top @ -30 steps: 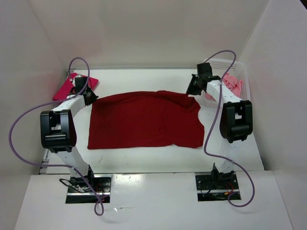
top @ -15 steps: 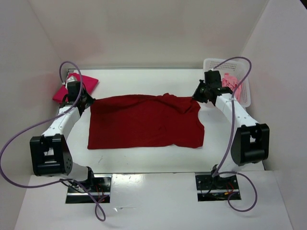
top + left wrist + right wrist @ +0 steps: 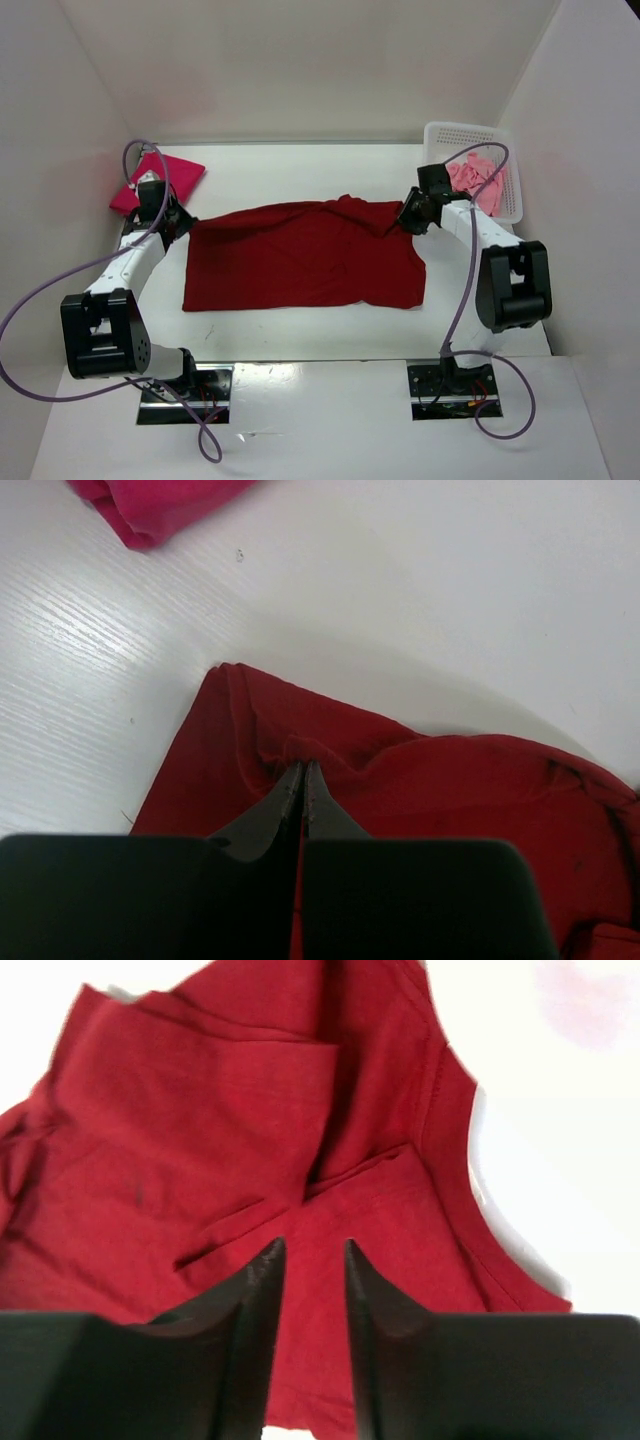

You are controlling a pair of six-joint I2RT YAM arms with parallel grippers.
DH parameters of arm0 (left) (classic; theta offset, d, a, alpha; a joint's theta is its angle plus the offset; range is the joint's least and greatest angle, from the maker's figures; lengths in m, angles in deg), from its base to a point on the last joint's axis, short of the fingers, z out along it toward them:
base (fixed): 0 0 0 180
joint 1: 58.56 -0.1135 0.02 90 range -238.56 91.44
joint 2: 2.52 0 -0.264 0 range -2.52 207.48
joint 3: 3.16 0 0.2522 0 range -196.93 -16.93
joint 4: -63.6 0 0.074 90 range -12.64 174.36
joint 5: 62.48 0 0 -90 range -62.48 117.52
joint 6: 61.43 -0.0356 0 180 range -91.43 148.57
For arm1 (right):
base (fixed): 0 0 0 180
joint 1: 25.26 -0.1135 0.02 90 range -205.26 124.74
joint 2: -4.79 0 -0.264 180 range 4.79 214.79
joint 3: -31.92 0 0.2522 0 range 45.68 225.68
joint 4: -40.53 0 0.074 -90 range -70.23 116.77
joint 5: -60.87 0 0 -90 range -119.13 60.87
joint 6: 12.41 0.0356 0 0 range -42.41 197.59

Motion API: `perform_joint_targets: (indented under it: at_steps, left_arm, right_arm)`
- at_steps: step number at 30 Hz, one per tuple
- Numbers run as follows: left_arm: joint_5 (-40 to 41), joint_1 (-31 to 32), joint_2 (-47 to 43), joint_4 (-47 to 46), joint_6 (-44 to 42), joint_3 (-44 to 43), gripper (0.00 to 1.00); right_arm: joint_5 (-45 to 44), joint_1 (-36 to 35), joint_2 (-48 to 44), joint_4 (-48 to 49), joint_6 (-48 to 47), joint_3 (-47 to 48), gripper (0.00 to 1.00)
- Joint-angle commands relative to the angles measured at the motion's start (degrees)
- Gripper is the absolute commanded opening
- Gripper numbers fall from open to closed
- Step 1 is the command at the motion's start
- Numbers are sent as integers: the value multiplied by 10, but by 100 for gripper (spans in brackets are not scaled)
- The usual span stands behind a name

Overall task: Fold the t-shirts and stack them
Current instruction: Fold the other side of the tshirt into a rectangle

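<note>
A dark red t-shirt [image 3: 300, 255] lies spread across the middle of the table. My left gripper [image 3: 176, 222] is at its far left corner. In the left wrist view that gripper [image 3: 302, 770] is shut on a puckered fold of the dark red cloth [image 3: 450, 790]. My right gripper [image 3: 404, 218] hangs over the shirt's far right corner. Its fingers [image 3: 313, 1248] stand open, with the wrinkled red cloth [image 3: 220, 1110] lying loose below them. A folded crimson-magenta t-shirt [image 3: 160, 180] rests at the far left. A light pink t-shirt [image 3: 478, 180] sits crumpled in the basket.
A white perforated basket [image 3: 470, 133] stands at the far right corner, just behind my right arm. The magenta shirt's edge [image 3: 160, 505] shows close beyond the left gripper. White walls enclose the table on three sides.
The right gripper has opened and let go of the shirt's far right corner. Both grippers came a little nearer and the left one still holds the shirt's far left corner off the table.
</note>
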Motion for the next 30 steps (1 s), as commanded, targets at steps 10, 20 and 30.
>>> perform_joint_targets:
  at_steps: [10, 20, 30]
  left_arm:
    - [-26, -3, 4, -30, 5, 13, 0]
    - [-26, -3, 14, -30, 5, 3, 0]
    - [-26, -3, 14, -30, 5, 3, 0]
  right_arm:
    - [21, 9, 95, 130, 25, 37, 44]
    - [-3, 9, 159, 119, 35, 102, 41]
    - [-53, 3, 59, 146, 63, 13, 41]
